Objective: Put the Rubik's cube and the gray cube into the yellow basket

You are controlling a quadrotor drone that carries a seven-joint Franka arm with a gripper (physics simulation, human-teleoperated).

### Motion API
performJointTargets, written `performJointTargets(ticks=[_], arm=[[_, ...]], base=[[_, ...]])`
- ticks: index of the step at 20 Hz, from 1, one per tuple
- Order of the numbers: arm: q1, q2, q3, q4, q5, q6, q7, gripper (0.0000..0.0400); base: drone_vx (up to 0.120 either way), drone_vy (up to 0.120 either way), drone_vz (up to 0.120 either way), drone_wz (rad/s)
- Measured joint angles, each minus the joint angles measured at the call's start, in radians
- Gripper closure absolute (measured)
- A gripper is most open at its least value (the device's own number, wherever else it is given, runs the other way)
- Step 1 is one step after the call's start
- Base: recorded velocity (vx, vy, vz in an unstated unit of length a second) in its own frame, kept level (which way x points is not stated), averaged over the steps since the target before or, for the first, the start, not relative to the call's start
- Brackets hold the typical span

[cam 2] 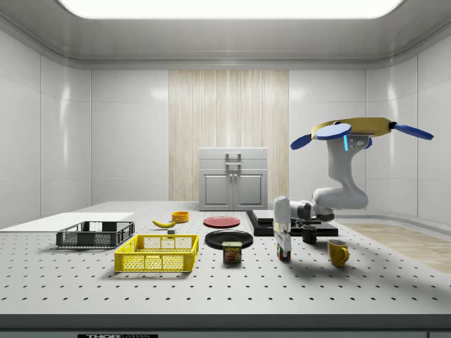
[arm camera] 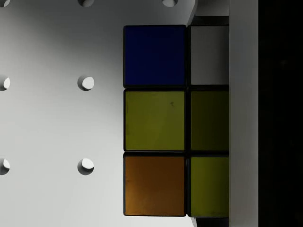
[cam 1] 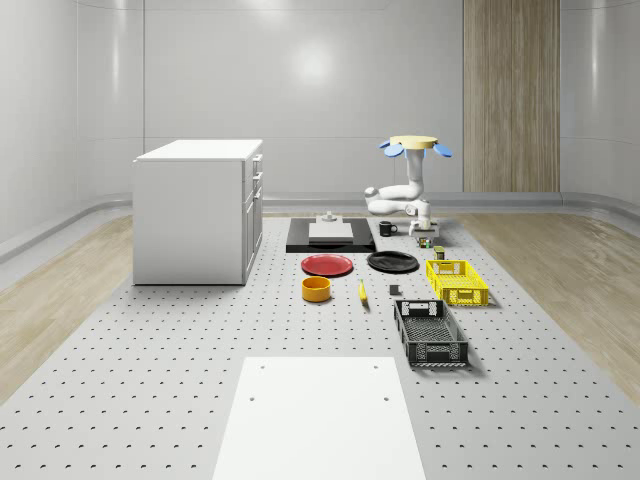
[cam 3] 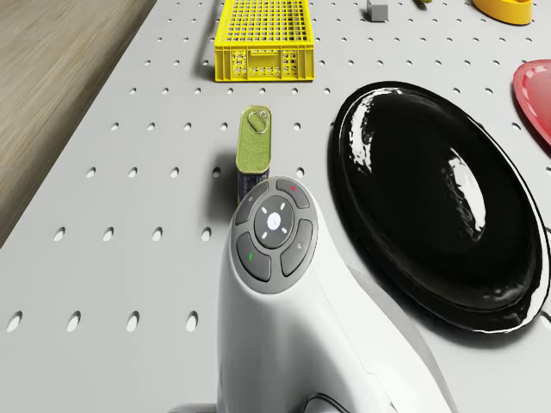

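The drone (cam 2: 352, 131) hovers above the far end of the perforated grey bench (cam 1: 150, 400), its white arm folded low so the jaws (cam 2: 283, 243) come straight down over the multicoloured Rubik's cube (cam 2: 283, 248), in a top-down grasp. The cube is held in the jaws above the bench, just beside a small tin can (cam 2: 232, 252) and the glossy black plate (cam 2: 229, 239). In the wrist view its blue, yellow and orange stickers (arm camera: 154, 120) lie directly below the camera, one edge hidden behind a finger. The jaws straddle it and grip it. The yellow mesh basket (cam 2: 157, 253) stands near, and the small gray cube (cam 1: 394, 291) lies beside it, untouched
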Motion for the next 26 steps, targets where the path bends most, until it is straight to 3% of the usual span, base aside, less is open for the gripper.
performJointTargets(ticks=[10, 16, 26], arm=[[-0.008, -0.024, 0.002, 0.002, 0.008, 0.024, 0.007, 0.0072], [-0.015, -0.03, 0.066, -0.008, 0.072, 0.01, 0.018, 0.0074], [-0.033, -0.048, 0.192, -0.018, 0.198, -0.007, 0.039, 0.0075]], base=[[0.0, 0.0, 0.0, 0.0], [0.0, 0.0, 0.0, 0.0], [0.0, 0.0, 0.116, 0.0]])
